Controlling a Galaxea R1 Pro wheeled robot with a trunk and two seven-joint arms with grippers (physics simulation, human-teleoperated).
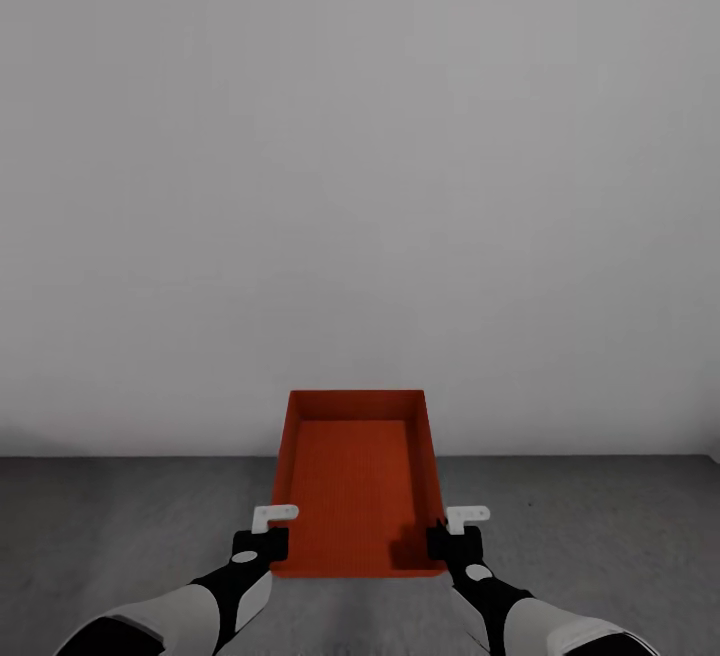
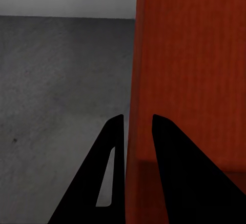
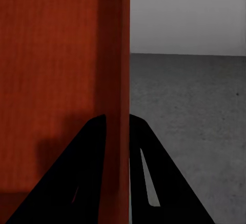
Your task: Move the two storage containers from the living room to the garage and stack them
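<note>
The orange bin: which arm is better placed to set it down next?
Neither alone, probably. The left gripper pinches the storage container's left wall and the right gripper its right wall, at matching spots near its front corners. Over the grey concrete floor, lowering likely needs both together.

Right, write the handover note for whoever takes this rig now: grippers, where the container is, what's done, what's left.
Left gripper: shut on the container's left wall, one finger inside, one outside, as the left wrist view shows.
Right gripper: shut on the right wall the same way.
Container: one orange-red bin, empty, held level between both arms, in front of the pale grey wall and over the grey concrete floor.
Done: this bin appears to have reached the garage.
Left: set it down, release, and see to the second bin. Whether this one touches the floor yet cannot be told.
</note>
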